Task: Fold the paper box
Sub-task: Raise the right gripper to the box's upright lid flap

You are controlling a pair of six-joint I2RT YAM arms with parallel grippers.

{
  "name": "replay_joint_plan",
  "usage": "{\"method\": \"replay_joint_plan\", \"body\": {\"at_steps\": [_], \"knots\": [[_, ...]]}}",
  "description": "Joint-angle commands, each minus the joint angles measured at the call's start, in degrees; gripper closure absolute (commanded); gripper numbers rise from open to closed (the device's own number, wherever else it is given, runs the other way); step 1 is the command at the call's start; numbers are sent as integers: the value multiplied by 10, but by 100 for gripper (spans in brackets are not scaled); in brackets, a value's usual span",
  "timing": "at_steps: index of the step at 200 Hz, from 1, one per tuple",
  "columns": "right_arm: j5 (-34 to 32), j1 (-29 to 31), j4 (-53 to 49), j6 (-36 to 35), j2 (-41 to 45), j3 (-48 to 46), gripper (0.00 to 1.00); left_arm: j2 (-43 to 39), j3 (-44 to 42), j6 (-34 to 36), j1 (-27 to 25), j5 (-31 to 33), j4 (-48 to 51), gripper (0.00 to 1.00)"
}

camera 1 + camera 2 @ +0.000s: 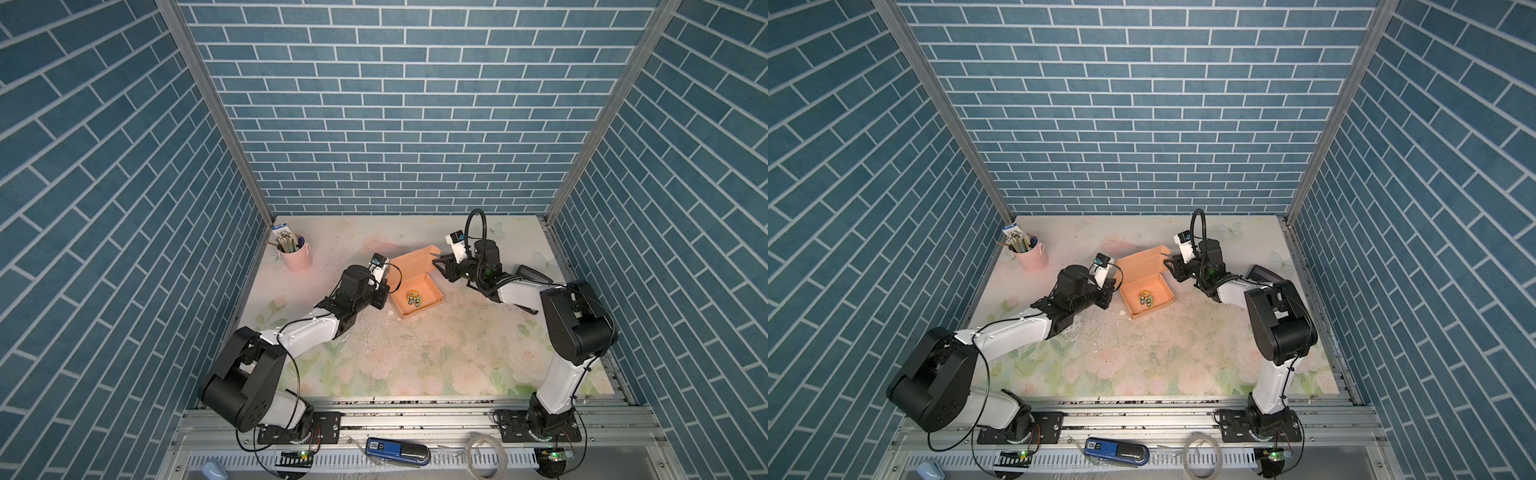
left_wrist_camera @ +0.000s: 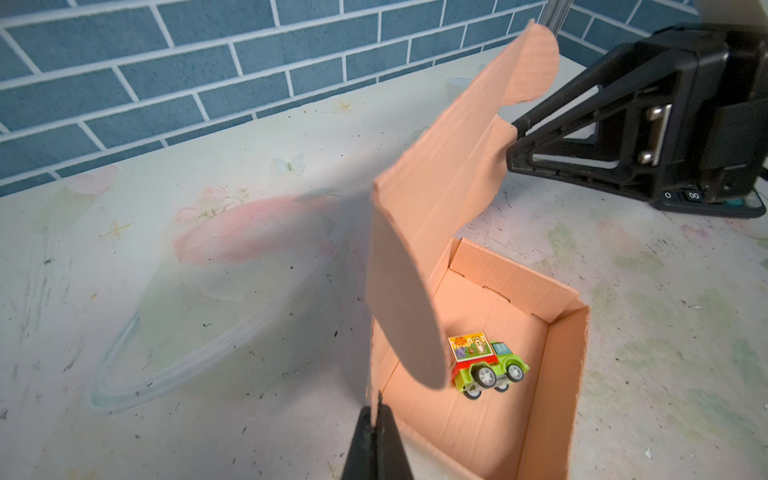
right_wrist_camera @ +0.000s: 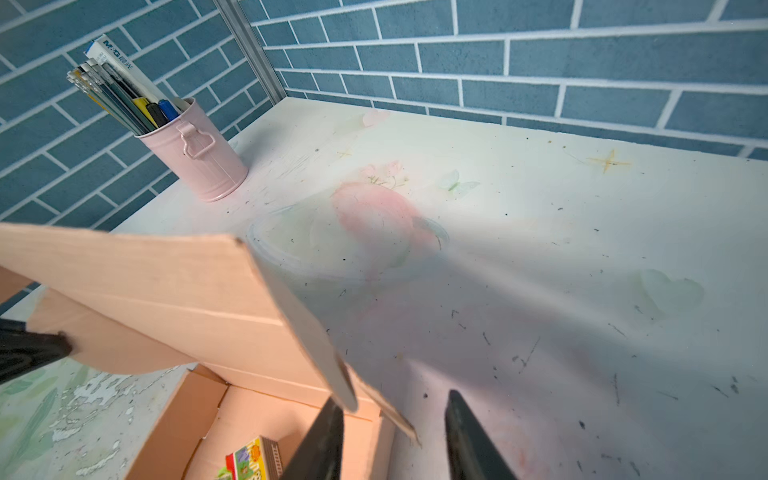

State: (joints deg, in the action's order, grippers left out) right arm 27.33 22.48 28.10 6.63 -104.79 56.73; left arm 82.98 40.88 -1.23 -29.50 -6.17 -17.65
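The paper box is tan-orange cardboard and stands open mid-table, its lid raised at the back. A small green toy car lies on the box floor. My left gripper sits at the lid's left side, shut. My right gripper is at the lid's right side. Its fingers are apart, with the lid's side flap between them, close to one finger.
A pink pen cup stands at the back left. A black device lies behind the right arm. A blue object rests on the front rail. Brick-patterned walls enclose three sides.
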Motion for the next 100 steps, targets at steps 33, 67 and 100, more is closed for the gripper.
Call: {"method": "replay_joint_plan", "body": {"at_steps": [33,67,100], "knots": [[-6,11,16,-13,8,0,75,22,33,-15,4,8,12,100],[-31,31,-3,-14,25,-3,89,34,44,-25,4,11,16,100],[-87,57,-39,-11,43,4,100,39,50,-37,4,20,17,100]]}}
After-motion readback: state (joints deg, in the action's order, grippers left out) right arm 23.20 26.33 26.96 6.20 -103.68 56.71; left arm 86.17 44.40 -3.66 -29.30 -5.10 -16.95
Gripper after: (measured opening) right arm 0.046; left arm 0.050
